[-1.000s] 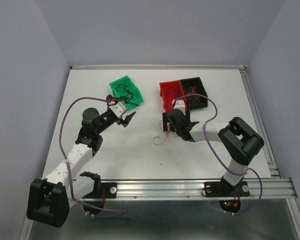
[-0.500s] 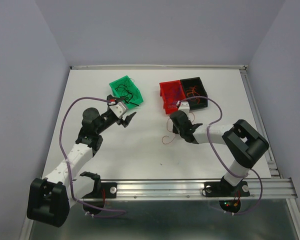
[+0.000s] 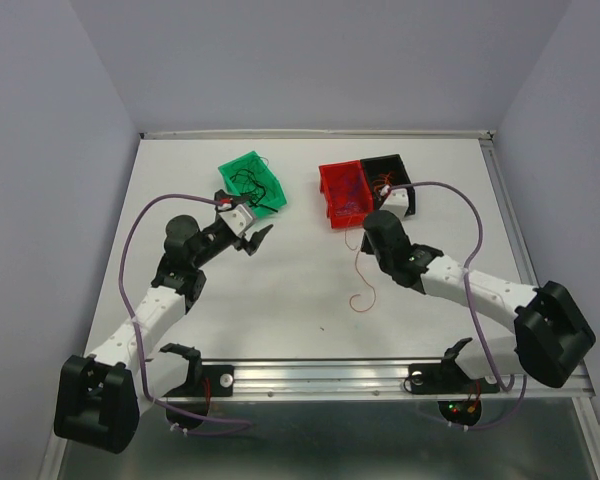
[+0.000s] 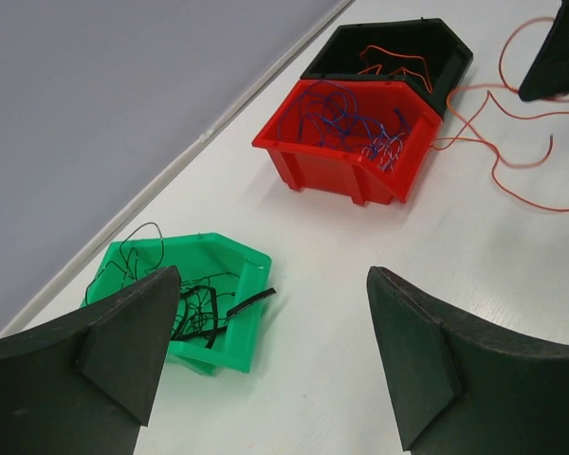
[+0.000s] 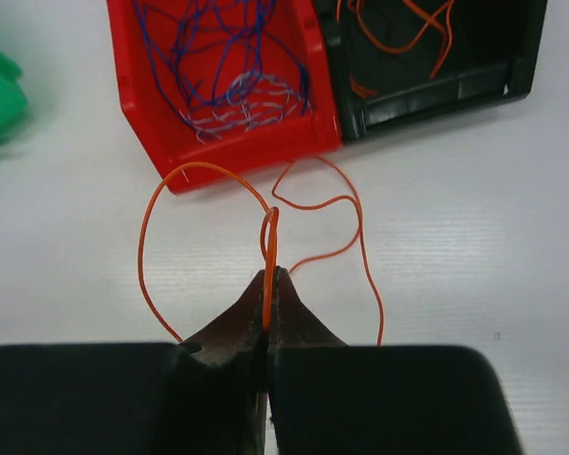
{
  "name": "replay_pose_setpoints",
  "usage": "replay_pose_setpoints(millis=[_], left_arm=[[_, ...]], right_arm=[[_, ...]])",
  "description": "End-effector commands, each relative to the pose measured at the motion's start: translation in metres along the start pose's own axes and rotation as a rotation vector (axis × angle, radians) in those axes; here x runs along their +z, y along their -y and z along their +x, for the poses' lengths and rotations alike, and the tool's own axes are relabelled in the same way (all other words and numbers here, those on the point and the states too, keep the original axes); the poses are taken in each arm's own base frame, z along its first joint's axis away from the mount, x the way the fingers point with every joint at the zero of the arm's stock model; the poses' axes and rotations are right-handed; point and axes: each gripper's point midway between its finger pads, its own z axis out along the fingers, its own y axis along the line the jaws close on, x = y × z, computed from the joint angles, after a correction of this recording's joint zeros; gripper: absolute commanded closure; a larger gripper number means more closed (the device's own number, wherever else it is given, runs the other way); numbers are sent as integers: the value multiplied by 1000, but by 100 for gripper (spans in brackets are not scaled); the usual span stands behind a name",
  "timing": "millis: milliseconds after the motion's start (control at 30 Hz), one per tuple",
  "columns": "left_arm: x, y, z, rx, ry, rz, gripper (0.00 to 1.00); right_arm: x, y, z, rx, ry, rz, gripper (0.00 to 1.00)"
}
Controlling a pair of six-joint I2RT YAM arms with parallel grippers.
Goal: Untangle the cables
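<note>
Green bin [image 4: 248, 308] black cables [image 4: 195, 318], red bin [image 4: 332, 172] blue-purple, black bin [image 5: 427, 93] orange

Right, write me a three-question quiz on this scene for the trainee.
1. True or false: the right gripper is shut on an orange wire.
2. The black wires lie in which bin: A red, B black, C green?
3. Fill in: the jaws of the left gripper stand ____.
Key: 1 true; 2 C, the green bin; 3 open.
</note>
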Motion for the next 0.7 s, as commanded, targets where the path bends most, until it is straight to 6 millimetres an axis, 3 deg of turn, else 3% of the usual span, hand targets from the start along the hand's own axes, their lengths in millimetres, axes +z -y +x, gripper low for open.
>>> replay_pose_setpoints(millis=[0, 67, 167, 267, 467, 500, 600, 667], left_arm=[[2, -4, -14, 28, 40, 4, 9], [2, -4, -15, 31, 44, 6, 9], [1, -4, -15, 31, 44, 7, 9], [1, -4, -15, 31, 44, 7, 9], [2, 0, -15, 33, 48, 30, 9], [2, 1, -14, 29, 46, 36, 10], [3, 4, -14, 28, 45, 53, 10], [3, 5, -14, 30, 47, 60, 10]], right_arm=[[-13, 4, -80, 22, 153, 75, 99], [-18, 1, -116, 41, 210, 81, 99], [-28, -3, -151, 48, 265, 81, 99], [-54, -11, -215, 77, 374, 69, 99], [-103, -16, -300, 117, 498, 56, 99], [-104, -16, -308, 101, 507, 73, 99], [-132, -11, -359, 135, 605, 109, 99], [-140, -8, -378, 136, 638, 140, 99]])
